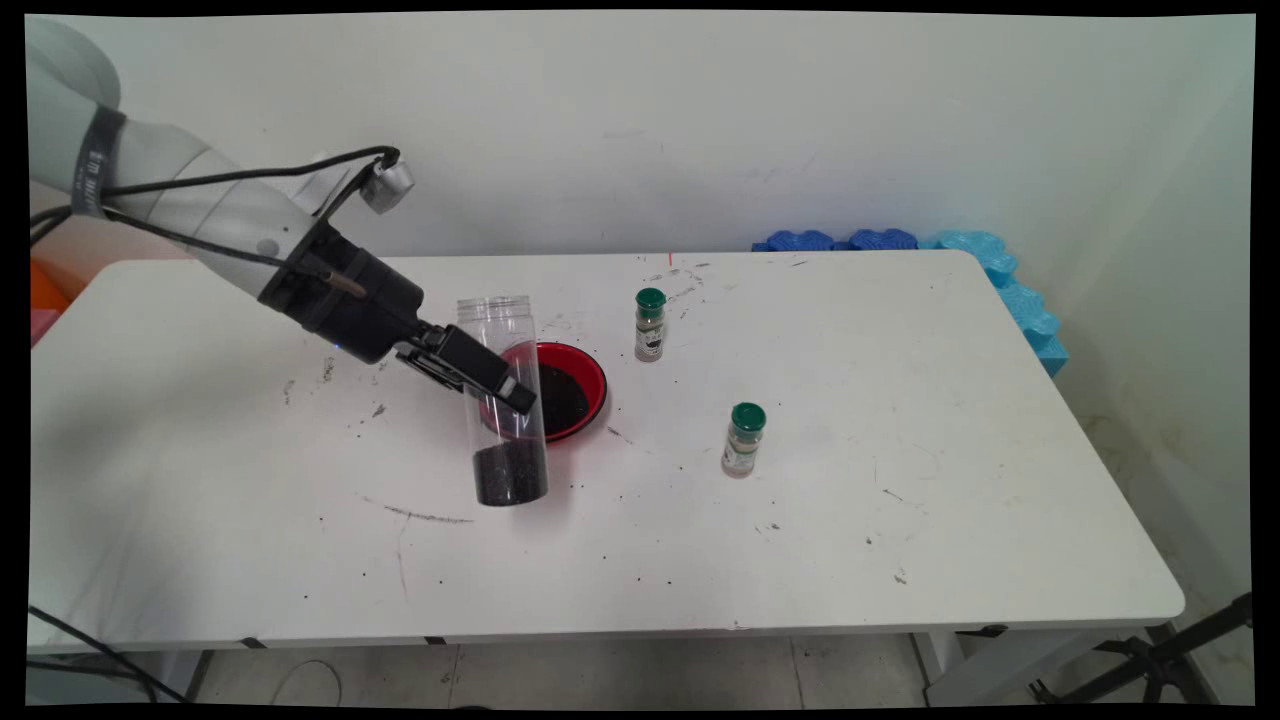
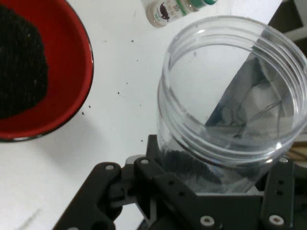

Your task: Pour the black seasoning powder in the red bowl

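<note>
White and speckled with dark crumbs, the table (image 1: pixel 900 540) carries a tall clear plastic jar (image 1: pixel 505 400) with black granules in its bottom. It stands upright, which keeps the granules settled. The black two-finger gripper (image 1: pixel 490 378) clasps the jar's middle. Just behind the jar sits a red bowl (image 1: pixel 585 385) of black granules; two green-capped spice bottles (image 1: pixel 743 440) stand farther off.

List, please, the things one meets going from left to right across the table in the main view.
gripper closed on the clear jar → red bowl of dark grains, behind the jar → far green-capped bottle → near green-capped bottle → blue foam pieces at the table's far right corner.
</note>
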Tool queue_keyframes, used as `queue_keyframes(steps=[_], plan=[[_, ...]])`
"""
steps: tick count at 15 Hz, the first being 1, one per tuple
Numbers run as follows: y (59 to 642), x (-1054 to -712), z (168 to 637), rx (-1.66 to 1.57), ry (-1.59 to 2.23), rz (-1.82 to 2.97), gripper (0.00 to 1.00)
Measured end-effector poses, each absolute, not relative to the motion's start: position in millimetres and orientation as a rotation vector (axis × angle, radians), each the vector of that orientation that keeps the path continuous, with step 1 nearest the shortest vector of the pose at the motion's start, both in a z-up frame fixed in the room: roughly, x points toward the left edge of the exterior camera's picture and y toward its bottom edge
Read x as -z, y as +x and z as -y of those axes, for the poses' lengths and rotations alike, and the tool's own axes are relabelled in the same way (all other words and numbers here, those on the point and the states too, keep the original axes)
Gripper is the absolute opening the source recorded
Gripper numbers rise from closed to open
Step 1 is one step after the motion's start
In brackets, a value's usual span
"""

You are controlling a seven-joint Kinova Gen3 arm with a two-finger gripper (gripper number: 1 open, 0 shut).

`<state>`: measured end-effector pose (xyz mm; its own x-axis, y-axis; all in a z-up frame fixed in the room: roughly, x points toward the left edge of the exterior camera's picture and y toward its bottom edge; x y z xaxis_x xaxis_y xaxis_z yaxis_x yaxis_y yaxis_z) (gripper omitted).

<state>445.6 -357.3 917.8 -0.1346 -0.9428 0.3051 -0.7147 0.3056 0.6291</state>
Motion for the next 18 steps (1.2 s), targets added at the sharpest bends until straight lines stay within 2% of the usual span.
queue_keyframes(steps=[18], plan=[[465.8,-888.8,383.3,0.812,2.057,1.246,0.0]])
